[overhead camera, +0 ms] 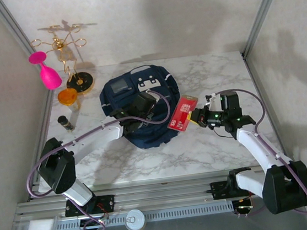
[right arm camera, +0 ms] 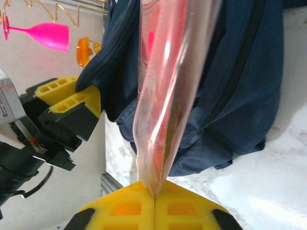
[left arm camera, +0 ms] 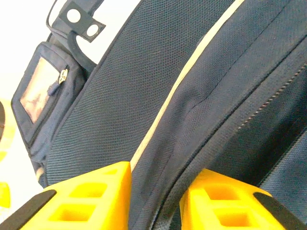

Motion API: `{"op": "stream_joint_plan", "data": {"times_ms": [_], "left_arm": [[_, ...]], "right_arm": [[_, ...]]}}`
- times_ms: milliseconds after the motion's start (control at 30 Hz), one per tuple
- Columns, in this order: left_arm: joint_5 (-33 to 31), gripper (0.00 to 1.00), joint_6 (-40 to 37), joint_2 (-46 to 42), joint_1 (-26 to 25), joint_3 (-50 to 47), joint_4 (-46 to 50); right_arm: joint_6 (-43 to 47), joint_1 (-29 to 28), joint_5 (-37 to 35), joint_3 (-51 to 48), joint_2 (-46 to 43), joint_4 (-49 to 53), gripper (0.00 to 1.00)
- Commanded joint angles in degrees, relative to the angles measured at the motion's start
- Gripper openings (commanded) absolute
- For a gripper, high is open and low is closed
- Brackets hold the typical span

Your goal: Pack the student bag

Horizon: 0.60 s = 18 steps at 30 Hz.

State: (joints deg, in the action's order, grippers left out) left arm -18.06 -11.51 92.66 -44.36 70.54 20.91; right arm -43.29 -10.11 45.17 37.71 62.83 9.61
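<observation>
The marble bench (overhead camera: pixel 212 147) is carrying everything. The student bag (overhead camera: pixel 142 138), navy with pale trim stripes, is lying at the middle of the bench, slightly left of centre and the largest thing there. Its clear window pocket (overhead camera: pixel 121 86) and its grey patch (overhead camera: pixel 149 84) are facing up at the far end. The black marks on the patch are too small to read.

The left end effector (overhead camera: pixel 141 106) is sitting on top of the bag. In the left wrist view its yellow fingers (left arm camera: pixel 91 196) are standing on either side of a fold of bag fabric (left arm camera: pixel 144 96) and are closing on it.

The right end effector (overhead camera: pixel 198 116) is hanging at the bag's right edge. Its jaws are pressed together on the right side of a red packet (overhead camera: pixel 182 113), which is tilting over that edge. The packet's white printing is not legible.

At the far left a gold wire stand (overhead camera: pixel 65 47) is rising from a round base. A pink goblet (overhead camera: pixel 46 71) is hanging on it. Just nearer are an orange-topped container (overhead camera: pixel 67 96) and a small dark cylinder (overhead camera: pixel 65 122).
</observation>
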Motion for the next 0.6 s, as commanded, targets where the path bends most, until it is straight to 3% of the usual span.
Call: {"op": "stream_joint_plan", "data": {"times_ms": [0,67,233,433,567], "left_arm": [[0.85,0.13,1.10,-0.18,0.68,2.75,0.68],[0.02,0.00,3.11,0.19,0.68,3.83,0.19],[0.82,0.00,12.38,2.25,-1.29,11.29,4.48],[1.66,0.00,28.89,3.63,-4.83,18.50,3.86],[3.02,0.00,33.04,4.18,-7.32,19.56,0.55]], "right_arm": [[-7.78,-1.98,1.21,-2.28,1.04,-9.34,0.00],[-11.64,-3.17,0.10,-3.08,1.72,-13.46,0.00],[-17.23,-6.14,-3.47,-1.72,4.40,-19.69,0.00],[-18.58,-9.15,-8.68,4.34,11.80,-19.53,0.00],[-20.48,-10.82,-13.09,6.10,15.76,-24.88,0.00]]}}
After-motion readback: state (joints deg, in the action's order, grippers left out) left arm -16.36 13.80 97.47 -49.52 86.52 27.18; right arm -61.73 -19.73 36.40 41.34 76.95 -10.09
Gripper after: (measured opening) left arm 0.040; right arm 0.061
